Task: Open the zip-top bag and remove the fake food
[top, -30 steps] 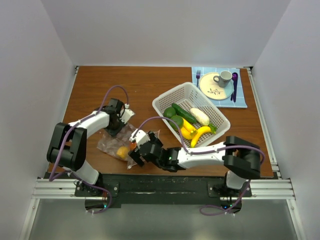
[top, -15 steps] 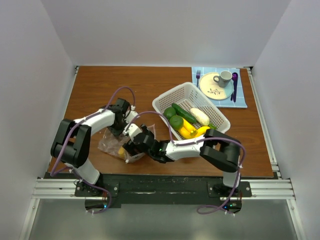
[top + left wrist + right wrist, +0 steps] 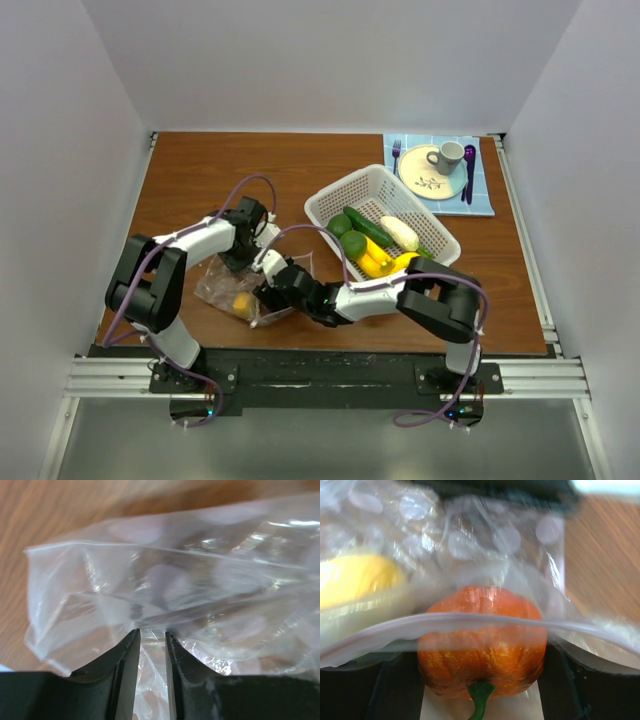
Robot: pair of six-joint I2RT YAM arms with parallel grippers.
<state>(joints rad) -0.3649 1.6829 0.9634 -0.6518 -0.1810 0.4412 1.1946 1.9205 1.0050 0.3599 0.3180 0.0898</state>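
Left tool (image 3: 152, 635) is part open over the soft, slippery zip-top bag (image 3: 175, 580), and the right tool (image 3: 480, 690), spread around the orange fake food (image 3: 480, 650), should probably grip its firm round sides.

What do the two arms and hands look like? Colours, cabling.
Left arm and right arm: white links, black joints, a purple cable looped along each. Left hand: black flat fingers tapering to blunt tips. Right hand: black too.
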